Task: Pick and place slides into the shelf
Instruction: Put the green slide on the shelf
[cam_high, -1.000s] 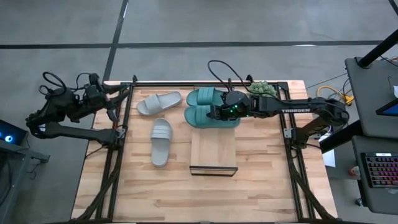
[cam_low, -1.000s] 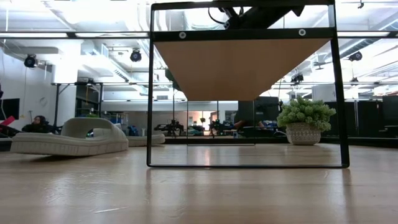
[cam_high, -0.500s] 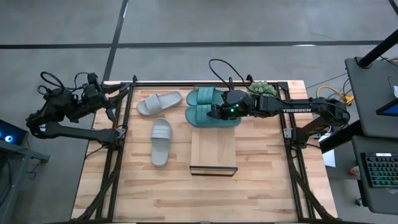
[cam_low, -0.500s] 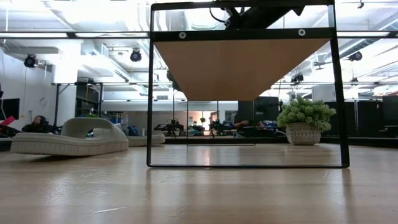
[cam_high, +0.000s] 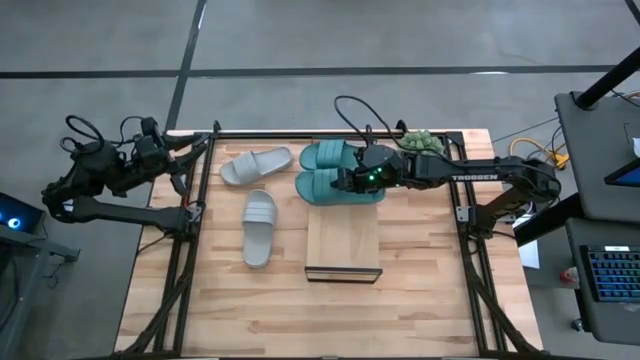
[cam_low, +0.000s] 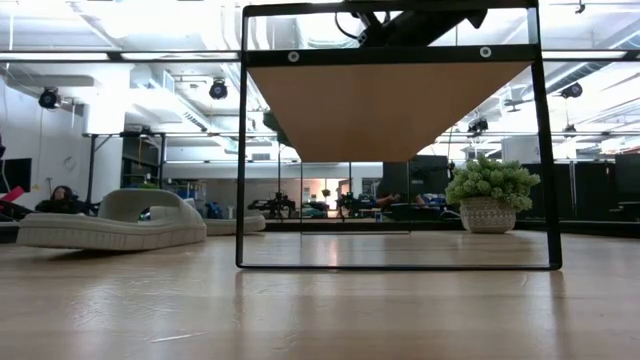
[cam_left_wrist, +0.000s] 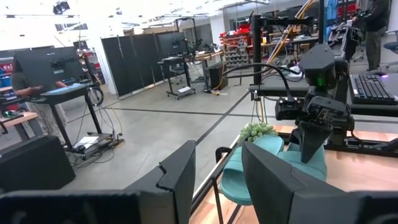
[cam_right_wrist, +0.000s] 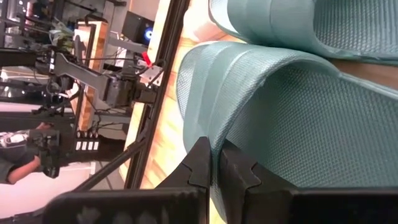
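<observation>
**benchrat:** Wooden butcher-block tabletop (cam_high: 420, 290) in a big open lab, right? Where's the slide that's being worked on?

**slidewatcher:** Yep. The near dark teal-green rubbery slide (cam_high: 322, 187) sits at the far end of the long light-wood plank shelf with the dark metal frame (cam_high: 343, 240), just beside its twin teal-green slide (cam_high: 330, 155). The right gripper (cam_high: 347, 182) is down on it; in the right wrist view the fingers (cam_right_wrist: 200, 163) are pinched onto the edge of the wide strap (cam_right_wrist: 261, 81). The two light grey rubbery slides (cam_high: 259, 227) lie well apart from the shelf, over toward the left arm. The left gripper (cam_left_wrist: 214, 180) is parked off the table's far left corner, jaws spread and empty.

**benchrat:** What could go sideways?

**slidewatcher:** My guess: that pinch is thin and on soft rubber, so the strap could peel out on the lift. A dangling slide might also clip the shelf frame or nudge its twin.
</observation>
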